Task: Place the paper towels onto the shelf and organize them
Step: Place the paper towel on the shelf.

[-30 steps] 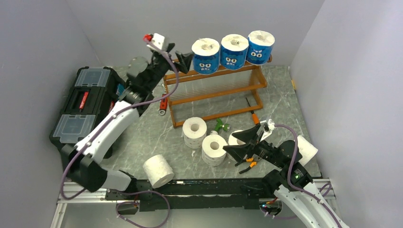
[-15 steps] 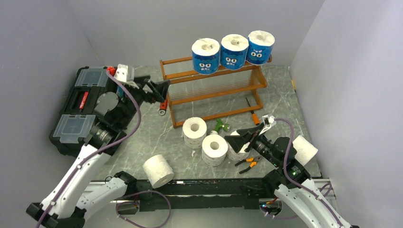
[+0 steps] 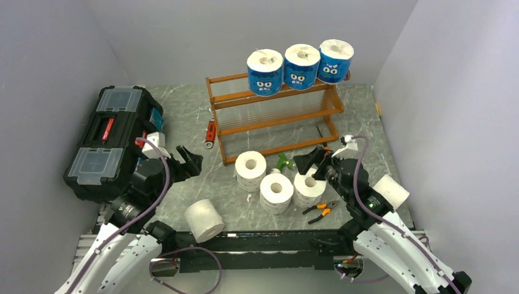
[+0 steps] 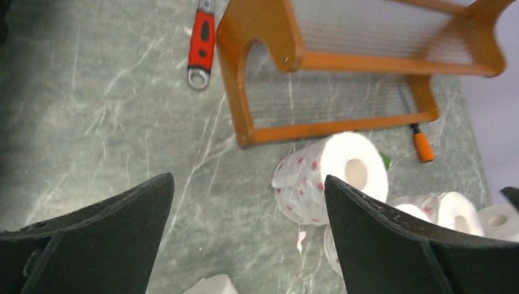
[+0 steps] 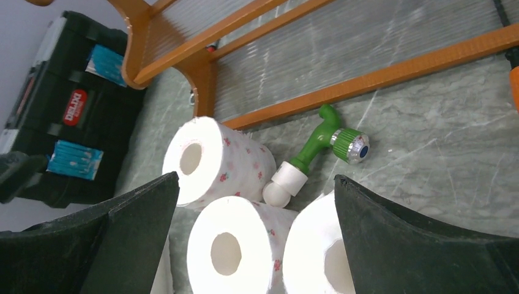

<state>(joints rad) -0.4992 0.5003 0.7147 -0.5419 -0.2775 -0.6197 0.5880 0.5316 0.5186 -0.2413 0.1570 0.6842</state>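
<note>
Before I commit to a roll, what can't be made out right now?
Top view: the right gripper overlaps the far rim of the rightmost standing roll.
Left wrist view: the upper edge cuts off the top tier of the shelf and the blue rolls.
Right wrist view: that roll is cut by the bottom edge and a finger.

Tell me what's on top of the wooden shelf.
Three blue-wrapped rolls stand side by side on the shelf's top tier, toward its right end. The two lower tiers hold no rolls. The rolls cover the part of the top tier beneath and behind them.
</note>
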